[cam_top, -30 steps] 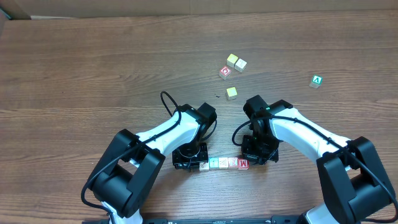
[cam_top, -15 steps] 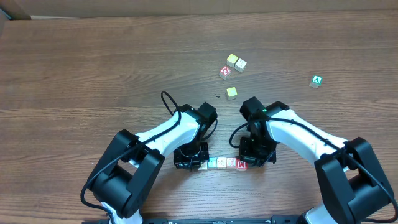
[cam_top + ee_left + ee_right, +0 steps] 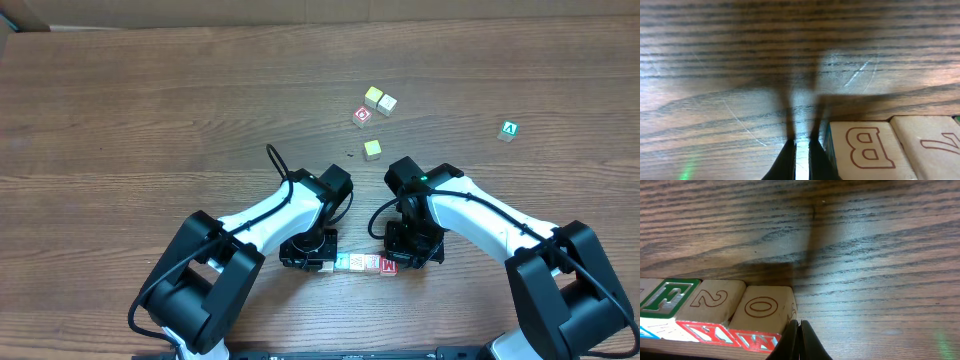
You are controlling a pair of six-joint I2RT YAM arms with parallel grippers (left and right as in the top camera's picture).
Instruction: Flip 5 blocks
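Shut right end effector edged left; shut left end effector flanks wooden blocks.

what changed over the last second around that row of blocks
The right pincer, shut, crept slightly toward the left pincer, also shut, nudging the row of blocks a touch that way. The left one barely shifted. Nothing was grasped or released. The loose cubes and green A cube stayed put.

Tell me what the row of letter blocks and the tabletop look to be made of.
Letter blocks: likely unvarnished pale wood, matte, with faint grain and printed red outlines. Tabletop: dark brown wood or wood-look laminate; strong grain lines, a slight sheen and fine scratches.
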